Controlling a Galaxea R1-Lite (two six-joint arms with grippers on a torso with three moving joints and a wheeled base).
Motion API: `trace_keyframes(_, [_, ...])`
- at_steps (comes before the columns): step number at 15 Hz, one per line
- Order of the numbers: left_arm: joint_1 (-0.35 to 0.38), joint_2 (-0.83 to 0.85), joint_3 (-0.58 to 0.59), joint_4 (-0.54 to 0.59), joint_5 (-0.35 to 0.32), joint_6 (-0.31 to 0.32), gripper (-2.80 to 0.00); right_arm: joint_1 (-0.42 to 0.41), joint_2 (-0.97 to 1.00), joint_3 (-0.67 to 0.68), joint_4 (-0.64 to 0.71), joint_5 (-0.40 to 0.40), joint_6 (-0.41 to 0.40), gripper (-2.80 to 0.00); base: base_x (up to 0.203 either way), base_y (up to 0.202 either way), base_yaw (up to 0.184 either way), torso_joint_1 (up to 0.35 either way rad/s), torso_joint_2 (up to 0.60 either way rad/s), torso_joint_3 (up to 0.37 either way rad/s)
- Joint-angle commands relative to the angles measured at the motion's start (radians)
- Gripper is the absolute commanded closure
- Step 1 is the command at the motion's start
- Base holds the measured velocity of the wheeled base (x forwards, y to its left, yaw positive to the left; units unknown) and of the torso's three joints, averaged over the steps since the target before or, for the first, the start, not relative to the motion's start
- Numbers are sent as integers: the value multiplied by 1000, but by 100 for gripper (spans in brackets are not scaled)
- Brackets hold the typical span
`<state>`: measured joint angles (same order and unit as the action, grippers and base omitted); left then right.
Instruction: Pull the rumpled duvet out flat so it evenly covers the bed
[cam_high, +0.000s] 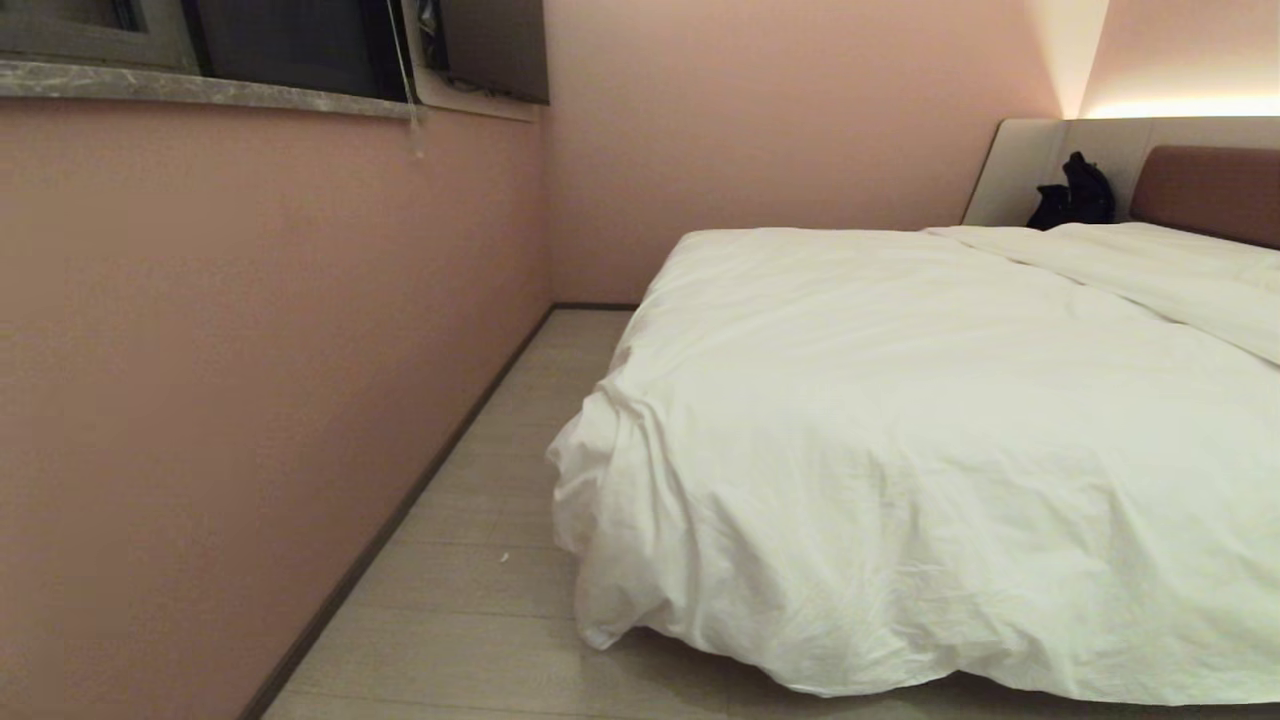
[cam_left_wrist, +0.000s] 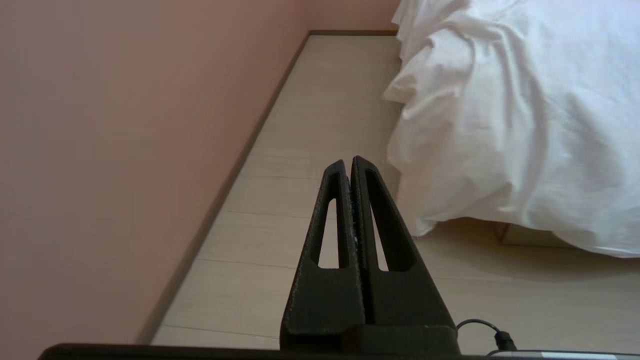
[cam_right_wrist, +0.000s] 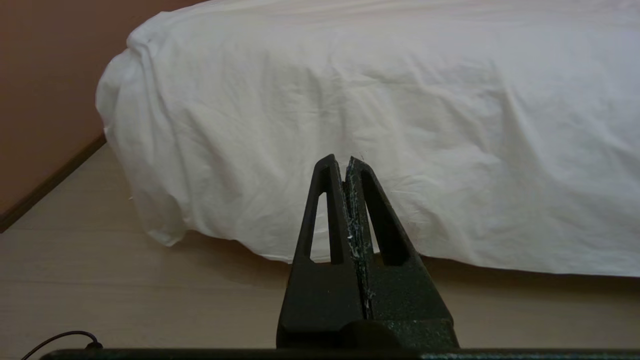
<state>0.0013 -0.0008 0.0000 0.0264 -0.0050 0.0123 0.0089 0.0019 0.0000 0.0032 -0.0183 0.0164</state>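
Observation:
The white puffy duvet (cam_high: 900, 420) lies over the bed, draping down its foot end almost to the floor, with a bunched corner (cam_high: 590, 480) at the near left. The brown headboard (cam_high: 1210, 190) of the bed shows at the far right. Neither arm appears in the head view. My left gripper (cam_left_wrist: 348, 160) is shut and empty, held above the floor beside the duvet's hanging corner (cam_left_wrist: 450, 125). My right gripper (cam_right_wrist: 342, 159) is shut and empty too, pointing at the duvet's draped foot edge (cam_right_wrist: 400, 125) and apart from it.
A pink wall (cam_high: 250, 350) runs along the left, leaving a narrow strip of pale wood floor (cam_high: 480, 560) between it and the bed. A dark object (cam_high: 1075, 195) sits by the headboard panel. A window ledge (cam_high: 200, 90) is up on the left wall.

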Motion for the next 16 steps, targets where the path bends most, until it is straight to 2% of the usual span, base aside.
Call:
trace_keyframes(1, [0,1,0,0,0,0,0,0,0,0,1,0,0,0,0,200,0,4,4,2])
trace_keyframes(12, [0,1,0,0,0,0,0,0,0,0,0,0,0,0,0,195,-1,2,2,2])
trace_keyframes(16, [0,1,0,0,0,0,0,0,0,0,0,0,0,0,0,51,1,1,2,1])
